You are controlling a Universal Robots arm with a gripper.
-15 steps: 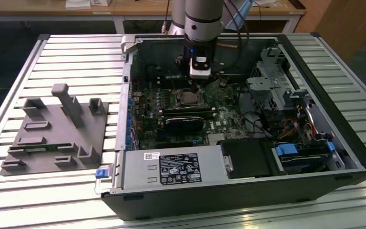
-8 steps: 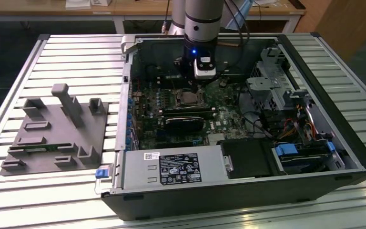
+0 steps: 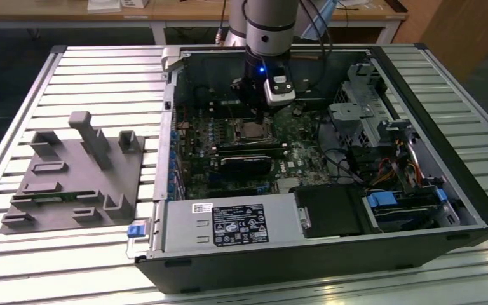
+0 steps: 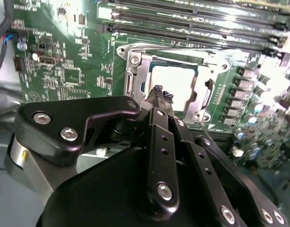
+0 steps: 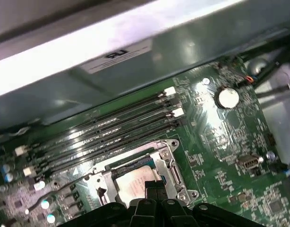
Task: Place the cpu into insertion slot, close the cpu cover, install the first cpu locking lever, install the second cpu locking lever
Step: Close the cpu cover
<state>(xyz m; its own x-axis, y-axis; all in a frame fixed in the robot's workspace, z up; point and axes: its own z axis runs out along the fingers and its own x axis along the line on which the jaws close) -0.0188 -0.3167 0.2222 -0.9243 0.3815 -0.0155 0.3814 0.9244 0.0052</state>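
Observation:
The cpu (image 4: pixel 180 85) shows its pale metal top, lying flat in the insertion slot (image 3: pixel 246 131) of the green motherboard inside the open computer case. The silvery cpu cover (image 4: pixel 131 75) lies down around the cpu's edges; in the first wrist view the cover (image 5: pixel 172 165) frames the cpu (image 5: pixel 134 185). A thin wire lever (image 5: pixel 72 185) stands raised at the frame's corner. My gripper (image 4: pixel 161 93) hangs just above the socket's edge, its black fingers (image 5: pixel 152 191) pressed together with nothing seen between them. In the exterior view the gripper (image 3: pixel 257 105) stands over the socket.
Long black memory slots (image 5: pixel 112 125) run beside the socket. A black rectangular cooler (image 3: pixel 244 163) sits nearer the case front, with the labelled power supply (image 3: pixel 227 225), drive cage (image 3: pixel 371 121) and cables (image 3: pixel 393 171) around. A grey fixture (image 3: pixel 74 178) stands on the slatted table at the exterior view's left.

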